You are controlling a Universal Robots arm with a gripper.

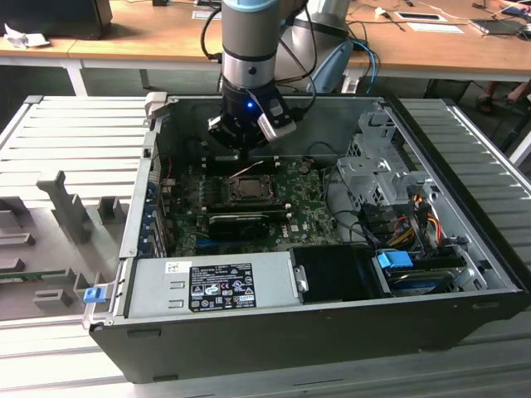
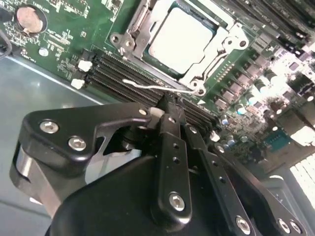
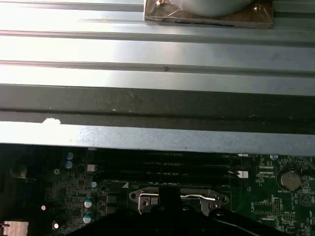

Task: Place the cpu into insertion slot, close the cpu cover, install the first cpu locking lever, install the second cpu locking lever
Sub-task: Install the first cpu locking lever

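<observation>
In the second wrist view the cpu (image 2: 181, 38) lies flat in the insertion slot (image 2: 142, 19), its pale metal face up. The cpu cover (image 2: 231, 42) lies down around it as a silver frame. A thin wire locking lever (image 2: 142, 86) stands off the socket's edge and runs right up to my gripper (image 2: 170, 102). The black fingers (image 2: 167, 147) are shut, tips at the lever; they do not pinch it. In the exterior view the gripper (image 1: 241, 143) hangs just behind the insertion slot (image 1: 249, 187), inside the open computer case.
Black memory slots (image 2: 123, 73) lie between gripper and socket. A long black expansion card (image 1: 239, 222) sits in front of the socket. The drive cage (image 1: 377, 170) and cable bundles (image 1: 406, 217) crowd the exterior view's right. The case wall (image 3: 157, 105) stands close behind.
</observation>
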